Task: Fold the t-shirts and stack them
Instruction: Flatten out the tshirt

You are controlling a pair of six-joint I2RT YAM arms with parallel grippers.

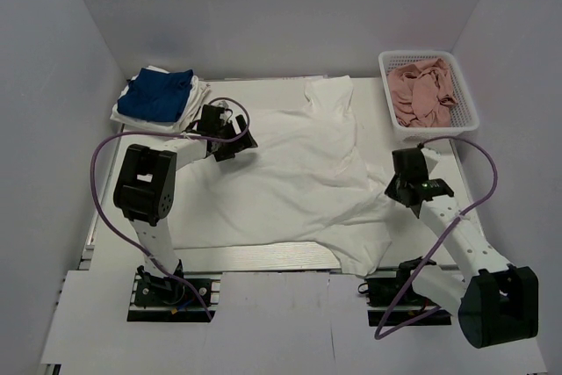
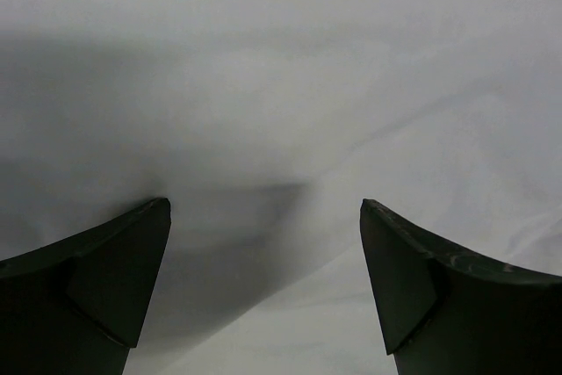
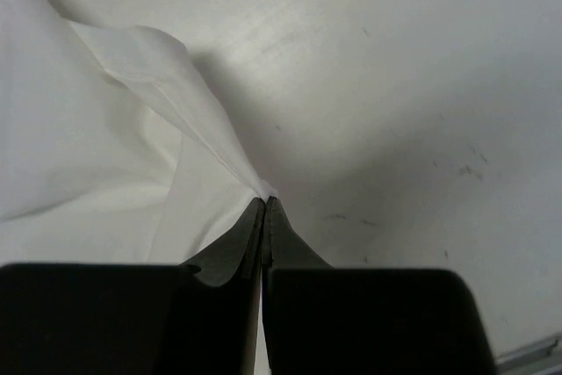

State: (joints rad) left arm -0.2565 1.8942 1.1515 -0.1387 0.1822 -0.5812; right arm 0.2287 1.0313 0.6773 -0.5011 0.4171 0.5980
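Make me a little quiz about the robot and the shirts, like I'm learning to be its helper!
1. True or false: the right gripper is pinching the big white t-shirt.
2. What lies on top of the far-left pile? A) blue t-shirt B) pink cloth C) a sock
3. Fill in: the left gripper hangs ____ over that big shirt.
Key: 1 true; 2 A; 3 open.

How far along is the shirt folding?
Done: a folded blue shirt tops a white one in the far-left stack. In hand: the large white shirt lies spread out, right end effector pinching its edge, left end effector open above it. Left: folding and stacking it; pink cloth sits in the basket.
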